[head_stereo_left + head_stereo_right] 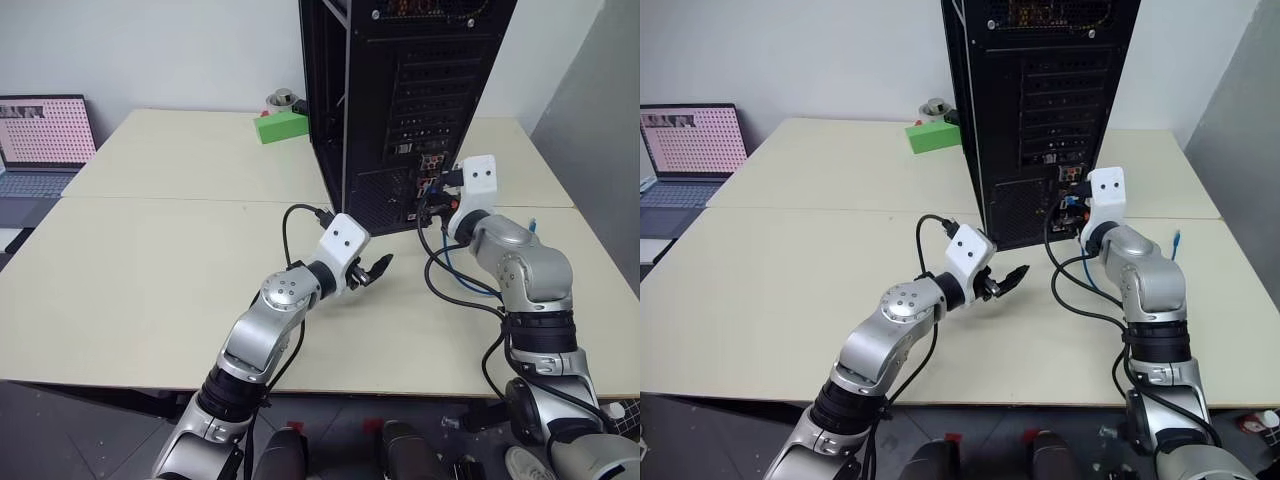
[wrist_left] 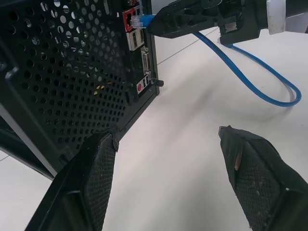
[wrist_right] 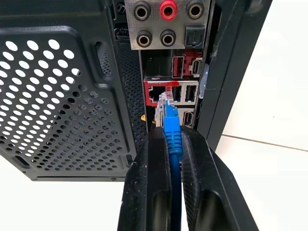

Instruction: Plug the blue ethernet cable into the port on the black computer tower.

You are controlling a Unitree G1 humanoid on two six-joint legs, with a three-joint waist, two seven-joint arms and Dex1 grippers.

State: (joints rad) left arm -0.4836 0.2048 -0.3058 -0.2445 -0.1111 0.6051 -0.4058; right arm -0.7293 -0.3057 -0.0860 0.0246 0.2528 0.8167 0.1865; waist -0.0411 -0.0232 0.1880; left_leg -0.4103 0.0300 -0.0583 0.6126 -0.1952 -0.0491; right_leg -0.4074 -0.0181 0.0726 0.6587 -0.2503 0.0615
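Holding the blue ethernet cable [image 3: 172, 132] by its boot, the right end effector [image 3: 172, 144] is clenched on it just behind the translucent plug, w/ the plug tip right at the port [image 3: 155, 93] in the red-framed block on the rear I/O of the black computer tower [image 1: 400, 90]. Wrist view puts the plug slightly to one side of the port opening, toward the USB sockets [image 3: 185, 92] next to it; can't tell if the tip is touching or has started to enter. Rest of the cable loops back from the tower over the bench [image 1: 150, 270], its far end lying near the bench edge.

Left end effector [image 1: 370, 268] is released, fingers wide apart, hanging over the bench just in front of the tower's lower corner, holding nothing.

Step in hand, as I read it: final alignment/insertion. Not seated yet, judging by how much of the plug is visible outside the socket.

Next move prob needs a small sideways nudge to centre the plug on the port, clip side matched to the notch, then a straight push in along the port's axis till it latches. Risk: plug snags on the red frame or slides into a USB slot; grip could slip along the boot under the push.
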